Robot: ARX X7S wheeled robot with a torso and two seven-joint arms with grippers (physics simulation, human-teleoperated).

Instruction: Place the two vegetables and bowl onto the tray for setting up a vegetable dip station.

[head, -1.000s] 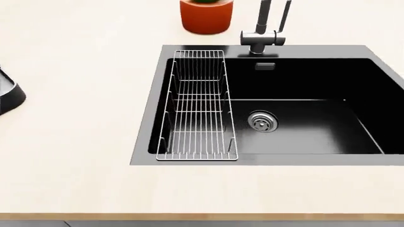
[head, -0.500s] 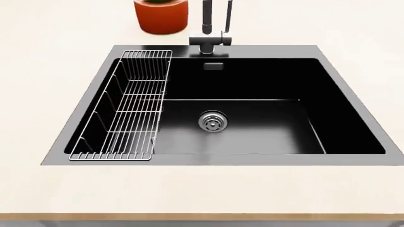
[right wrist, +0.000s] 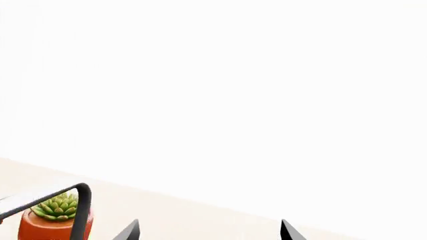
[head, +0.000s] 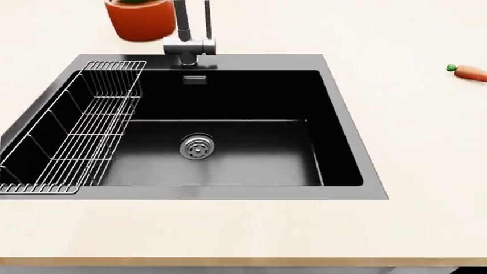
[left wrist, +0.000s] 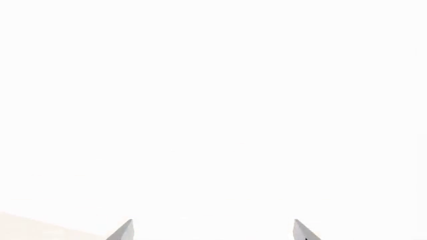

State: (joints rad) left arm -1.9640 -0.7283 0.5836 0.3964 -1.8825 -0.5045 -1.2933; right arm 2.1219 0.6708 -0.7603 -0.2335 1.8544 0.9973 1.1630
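Note:
A small orange carrot [head: 467,72] with a green stem tip lies on the counter at the far right edge of the head view. The other vegetable, the bowl and the tray are out of view. Neither arm shows in the head view. In the left wrist view only the two tips of my left gripper [left wrist: 212,230] show, wide apart, against blank white, nothing between them. My right gripper [right wrist: 209,230] likewise shows two tips spread wide with nothing between them, above the pale counter.
A black sink [head: 228,85] is set into the pale counter [head: 228,234], with a wire rack [head: 76,142] in its left side and a dark faucet [head: 190,45] behind. A terracotta plant pot [head: 141,17], also the pot [right wrist: 53,220], stands back left.
The head view has swung right: sink, rack and pot slid left across the frames. The dark object at the left edge left the view and the carrot came in at the right.

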